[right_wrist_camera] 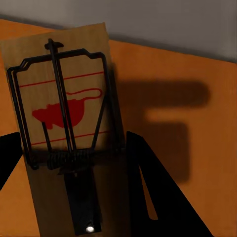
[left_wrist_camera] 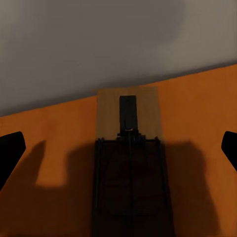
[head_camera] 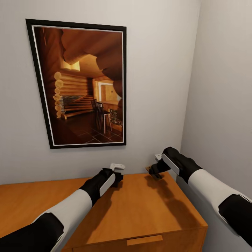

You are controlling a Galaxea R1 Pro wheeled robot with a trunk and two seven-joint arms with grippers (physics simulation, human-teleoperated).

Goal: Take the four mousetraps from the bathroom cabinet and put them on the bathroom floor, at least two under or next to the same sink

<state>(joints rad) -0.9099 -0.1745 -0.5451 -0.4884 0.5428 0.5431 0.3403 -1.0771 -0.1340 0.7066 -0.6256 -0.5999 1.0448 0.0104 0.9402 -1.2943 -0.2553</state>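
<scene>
Both arms over the cabinet (head_camera: pixel 140 206) top, one trap per gripper.

Right gripper (head_camera: pixel 156 170) jaws clamp a trap (right_wrist_camera: pixel 61 113) (lifted clear of the top); raise it straight. Left gripper (head_camera: pixel 117 174) jaws stand apart over a second trap (left_wrist_camera: pixel 128 163) lying by the wall (head_camera: pixel 157 87); centre, then close. A picture (head_camera: pixel 80 84) hangs behind.

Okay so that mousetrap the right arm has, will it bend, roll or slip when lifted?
The mousetrap is a flat wooden board, so probably stiff and light. Flat, it should not roll. The right gripper closes its jaws on the long sides only, so it might pivot or slip.
</scene>
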